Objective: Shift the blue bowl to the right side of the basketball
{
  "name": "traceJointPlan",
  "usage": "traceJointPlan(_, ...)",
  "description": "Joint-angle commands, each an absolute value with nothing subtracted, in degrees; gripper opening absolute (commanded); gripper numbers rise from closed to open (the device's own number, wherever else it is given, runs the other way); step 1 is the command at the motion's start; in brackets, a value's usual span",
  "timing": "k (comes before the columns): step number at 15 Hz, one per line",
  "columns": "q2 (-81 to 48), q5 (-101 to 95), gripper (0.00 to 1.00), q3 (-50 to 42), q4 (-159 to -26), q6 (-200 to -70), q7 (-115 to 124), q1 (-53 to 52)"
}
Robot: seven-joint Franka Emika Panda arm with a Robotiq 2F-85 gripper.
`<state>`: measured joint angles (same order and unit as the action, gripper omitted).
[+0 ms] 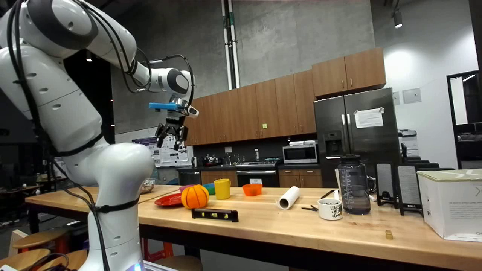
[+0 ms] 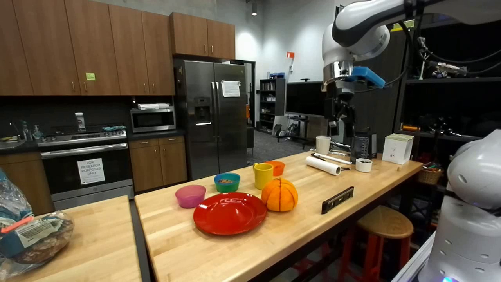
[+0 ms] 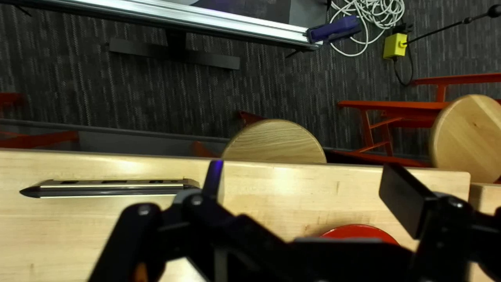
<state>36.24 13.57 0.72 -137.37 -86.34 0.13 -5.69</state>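
Note:
The blue bowl (image 2: 227,187) is small, teal and upright on the table, with small bits inside. In an exterior view (image 1: 209,189) it is partly hidden behind the basketball and a yellow cup. The basketball (image 2: 279,195) is an orange ball with dark lines; it also shows in an exterior view (image 1: 194,196). It sits between the red plate and the black level. My gripper (image 1: 168,144) is high above the table, apart from both things. It is open and empty, fingers wide apart in the wrist view (image 3: 303,176). The bowl is out of the wrist view.
A red plate (image 2: 230,214) lies beside the ball. A yellow cup (image 2: 263,176) stands behind the ball, between the bowl and an orange container (image 2: 277,167). A pink bowl (image 2: 190,196), a black level (image 2: 337,199), a paper roll (image 2: 323,165) and a white cup (image 2: 363,165) are on the table.

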Motion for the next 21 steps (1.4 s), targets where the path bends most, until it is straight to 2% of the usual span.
traceJointPlan(1, 35.74, 18.23, 1.00, 2.44, -138.13, -90.87, 3.12, -4.43)
traceJointPlan(10, 29.56, 21.29, 1.00, 12.94, -139.24, -110.80, 22.56, -4.36)
traceJointPlan(21, 11.76, 10.51, 1.00, 22.85, -134.91, -130.36, 56.02, -4.89)
